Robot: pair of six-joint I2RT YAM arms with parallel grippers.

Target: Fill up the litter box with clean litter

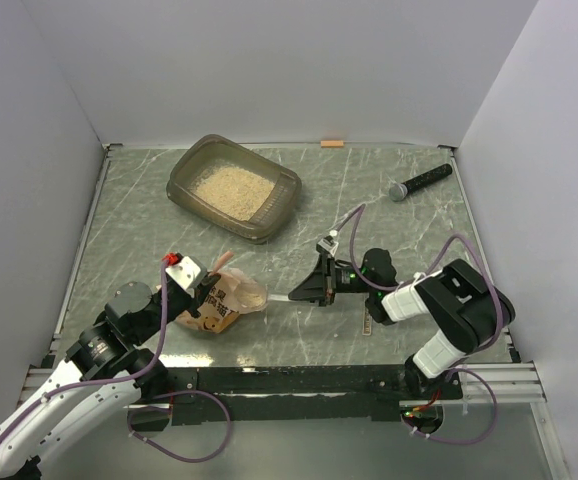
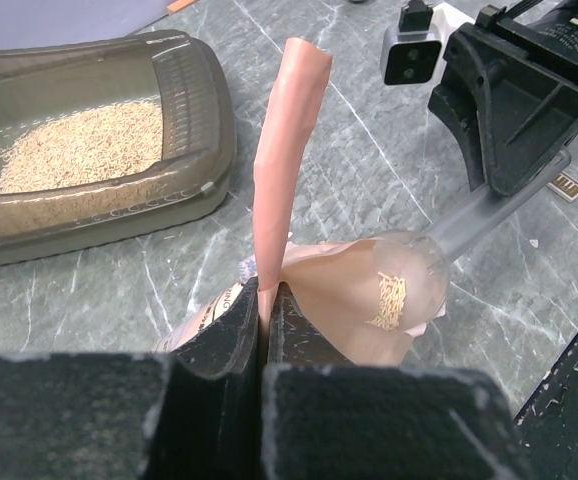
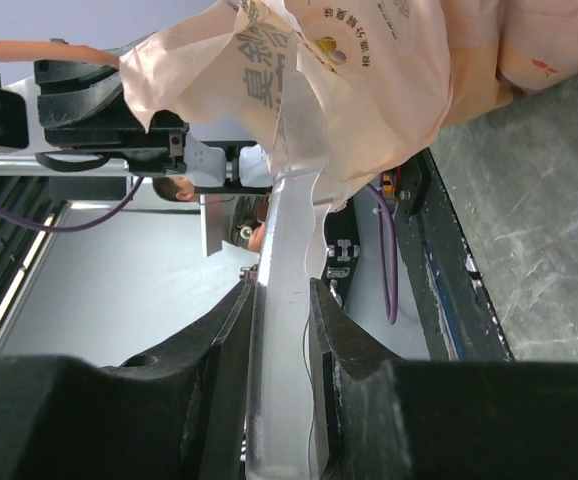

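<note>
The litter box (image 1: 182,172) stands at the back left, with a layer of beige clean litter (image 1: 231,188) in it; the left wrist view has it at upper left (image 2: 205,118). The orange-pink pouch (image 1: 227,300) lies near the front. My left gripper (image 2: 266,292) is shut on a strip of the pouch's edge (image 2: 287,130) that stands up. My right gripper (image 3: 281,292) is shut on the handle of a clear plastic scoop (image 3: 287,230). The scoop's bowl (image 2: 399,290) is inside the pouch mouth with some granules in it.
A black microphone-like stick (image 1: 419,183) lies at the back right. A small orange piece (image 1: 332,143) rests at the back edge. White walls close in the table on three sides. A small tag (image 1: 367,322) lies by the right arm.
</note>
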